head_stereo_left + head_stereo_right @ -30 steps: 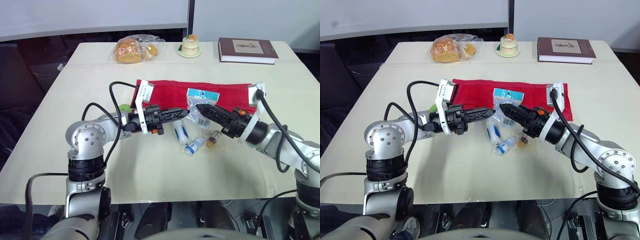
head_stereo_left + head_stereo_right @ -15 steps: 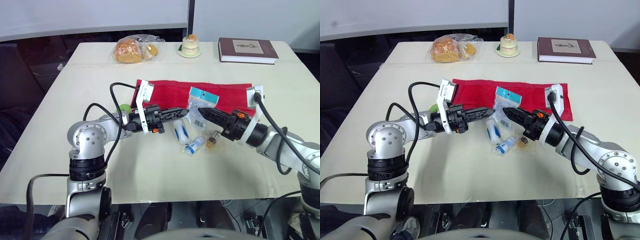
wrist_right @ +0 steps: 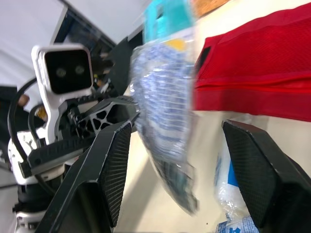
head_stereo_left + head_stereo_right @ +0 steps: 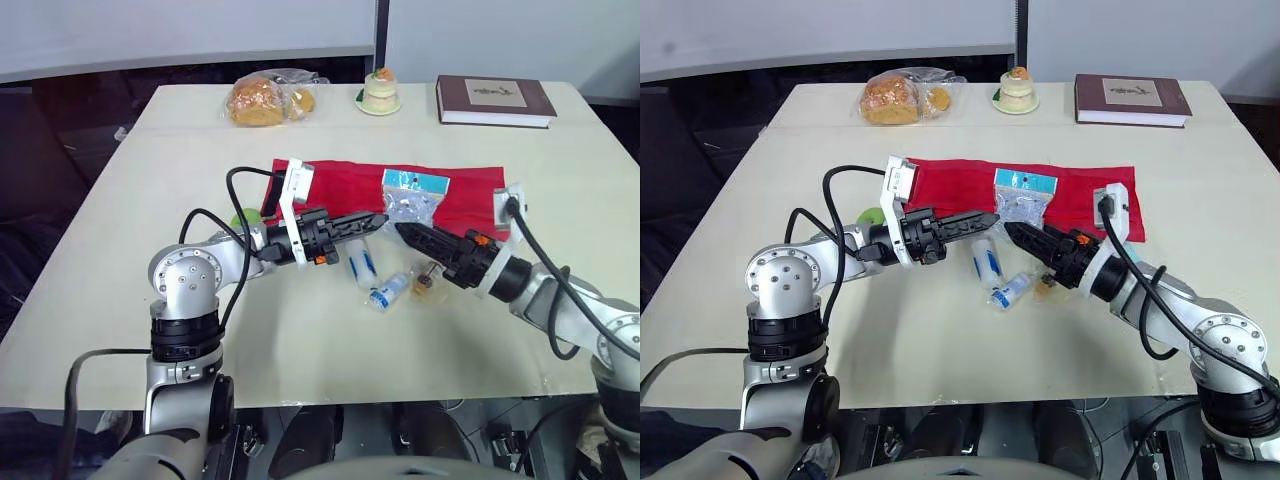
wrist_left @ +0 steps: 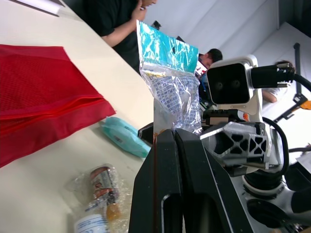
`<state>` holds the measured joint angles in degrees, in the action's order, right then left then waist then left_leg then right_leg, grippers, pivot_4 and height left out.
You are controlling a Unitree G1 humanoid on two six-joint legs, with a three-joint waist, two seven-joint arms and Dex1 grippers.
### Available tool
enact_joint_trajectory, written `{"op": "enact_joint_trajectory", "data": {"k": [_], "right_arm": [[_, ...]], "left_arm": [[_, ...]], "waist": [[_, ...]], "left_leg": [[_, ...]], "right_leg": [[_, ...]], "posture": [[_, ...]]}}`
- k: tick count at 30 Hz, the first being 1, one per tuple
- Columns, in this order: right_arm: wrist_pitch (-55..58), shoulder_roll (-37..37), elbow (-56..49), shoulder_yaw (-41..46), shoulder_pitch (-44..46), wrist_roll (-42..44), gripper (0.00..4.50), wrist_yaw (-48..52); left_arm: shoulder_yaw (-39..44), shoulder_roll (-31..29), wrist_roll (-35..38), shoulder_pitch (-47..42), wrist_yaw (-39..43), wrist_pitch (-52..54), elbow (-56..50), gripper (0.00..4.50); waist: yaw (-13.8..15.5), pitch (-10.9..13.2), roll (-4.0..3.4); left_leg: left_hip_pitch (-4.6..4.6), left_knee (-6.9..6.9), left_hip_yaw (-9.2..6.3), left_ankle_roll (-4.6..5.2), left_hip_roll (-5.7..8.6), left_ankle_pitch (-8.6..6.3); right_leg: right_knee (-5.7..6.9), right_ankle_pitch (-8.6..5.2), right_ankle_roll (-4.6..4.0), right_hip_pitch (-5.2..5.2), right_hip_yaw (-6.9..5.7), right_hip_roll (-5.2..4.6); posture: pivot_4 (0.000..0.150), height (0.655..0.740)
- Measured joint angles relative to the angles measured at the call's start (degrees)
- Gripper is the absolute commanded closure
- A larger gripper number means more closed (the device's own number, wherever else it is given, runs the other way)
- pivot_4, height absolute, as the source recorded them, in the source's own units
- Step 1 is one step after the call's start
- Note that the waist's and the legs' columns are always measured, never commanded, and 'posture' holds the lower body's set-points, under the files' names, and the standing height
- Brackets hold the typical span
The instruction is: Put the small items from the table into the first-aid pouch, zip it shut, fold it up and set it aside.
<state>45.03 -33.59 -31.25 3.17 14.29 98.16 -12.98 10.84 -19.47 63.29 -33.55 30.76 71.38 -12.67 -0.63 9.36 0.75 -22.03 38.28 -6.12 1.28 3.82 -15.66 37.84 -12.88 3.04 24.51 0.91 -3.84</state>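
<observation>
- Hovering my L end effector point(image 4: 378, 219) over the bench point(image 4: 300, 340), fingers point(image 5: 167, 160) pressed together, no gap. The tips sit right at the lower edge of the clear bag point(image 4: 413, 196); can't tell if they pinch it.
- My R end effector point(image 4: 403, 231) points in from the opp. side, tip near the L one. Its fingers point(image 3: 114, 165) are spread wide apart w/ the bag between them, not clamped.
- Bag: teal header on top, upright in the L wrist view, over the near edge of the red pouch point(image 4: 345, 185).
- Pouch lies flat & unfolded on the bench, just beyond both end effectors.
- Loose items on the bench, near side of the pouch:
  - white roll w/ blue label point(image 4: 362, 268)
  - small bottle point(image 4: 388, 292) just beside the roll
  - small brown thing in clear wrap point(image 4: 425, 279) by my R end effector
- Far edge of the bench, well apart from the pouch: bagged bread point(image 4: 265, 98), small cake point(image 4: 380, 90), book point(image 4: 492, 100).
</observation>
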Motion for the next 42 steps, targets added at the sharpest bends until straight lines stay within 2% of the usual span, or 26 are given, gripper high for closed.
{"op": "enact_joint_trajectory", "data": {"k": [4,5,19,22,24,27,30,37,40,42], "right_arm": [[-0.64,-0.51,-0.27,0.24,-0.3,0.65,4.13,0.77],[-0.73,-0.53,-0.43,0.25,-0.3,0.73,4.38,0.93],[-1.09,-0.55,-0.45,0.09,-0.26,-0.95,4.5,1.28],[-1.11,-0.57,-0.45,0.09,-0.27,-1.27,4.5,1.28],[-1.14,-0.9,-0.45,0.1,-0.41,-1.37,4.5,1.48],[-1.18,-1.47,-0.45,0.14,-0.67,-1.4,4.5,2.01],[-1.44,-1.75,-0.49,0.18,-1.42,-1.41,4.5,2.32],[-1.77,-2.17,-1.54,0.35,-2.49,-1.44,4.5,2.29],[-2.25,-2.17,-1.55,0.36,-2.87,-1.84,4.5,2.2],[-2.76,-2.15,-1.55,0.36,-2.89,-2.21,4.5,2.14]], "left_arm": [[-0.04,-0.26,-0.08,0.12,-0.52,-0.57,0.0,4.5],[-0.04,-0.26,-0.07,0.14,-0.61,-0.59,0.01,4.5],[-1.37,-0.46,-0.81,0.73,-0.91,-2.46,-0.02,4.5],[-2.19,-1.27,-2.45,0.89,-0.48,-4.33,-0.02,3.75],[-2.34,-3.04,-4.5,1.31,0.13,-6.08,0.53,2.9],[-2.64,-5.94,-8.62,2.02,1.77,-9.53,2.34,1.37],[-4.47,-8.66,-15.49,2.0,3.39,-16.21,5.07,0.02],[-14.05,-16.37,-41.13,-0.28,6.7,-42.08,20.25,0.02],[-19.44,-20.56,-53.49,-2.47,7.9,-57.1,29.52,0.02],[-21.14,-21.02,-58.42,-4.45,7.94,-64.44,34.89,0.02]], "waist": [[0.0,0.0,0.0],[-0.01,0.0,0.0],[0.01,0.0,0.0],[0.0,0.0,0.0],[-0.08,0.0,0.0],[-0.01,0.01,0.0],[0.16,0.0,0.0],[0.26,0.01,0.0],[0.21,0.01,0.0],[0.35,0.02,0.01]], "left_leg": [[0.01,0.0,0.02,0.01,0.0,0.0],[0.01,0.0,0.02,0.0,0.0,0.0],[0.01,0.0,0.02,0.0,0.0,0.0],[0.01,-0.01,0.02,0.0,0.0,0.0],[0.04,-0.05,0.04,0.0,-0.02,0.0],[0.03,-0.06,0.04,0.01,-0.02,0.0],[0.02,-0.05,0.05,0.01,-0.01,-0.01],[-0.01,-0.08,0.04,0.14,-0.02,-0.08],[-0.02,-0.09,0.05,0.22,-0.02,-0.13],[-0.09,-0.07,-0.02,0.25,-0.02,-0.14]], "right_leg": [[0.0,0.0,0.0,0.0,0.0,0.01],[0.0,0.0,0.0,0.0,0.0,0.01],[-0.01,0.0,0.0,0.0,0.01,0.01],[-0.01,0.0,0.0,0.0,0.01,0.01],[-0.01,0.0,0.0,0.0,0.02,0.02],[-0.02,0.0,0.0,0.0,0.0,0.04],[-0.06,0.0,0.0,0.0,0.0,0.02],[-0.14,0.0,-0.01,0.01,0.03,-0.19],[-0.14,0.0,-0.01,0.03,0.04,-0.2],[-0.15,0.01,0.0,0.06,0.03,-0.23]], "posture": [[0.15,0.7289],[0.15,0.7289],[0.15,0.7289],[0.15,0.7289],[0.15,0.7289],[0.15,0.7289],[0.15,0.7289],[0.15,0.7289],[0.15,0.7289],[0.15,0.7289]]}}
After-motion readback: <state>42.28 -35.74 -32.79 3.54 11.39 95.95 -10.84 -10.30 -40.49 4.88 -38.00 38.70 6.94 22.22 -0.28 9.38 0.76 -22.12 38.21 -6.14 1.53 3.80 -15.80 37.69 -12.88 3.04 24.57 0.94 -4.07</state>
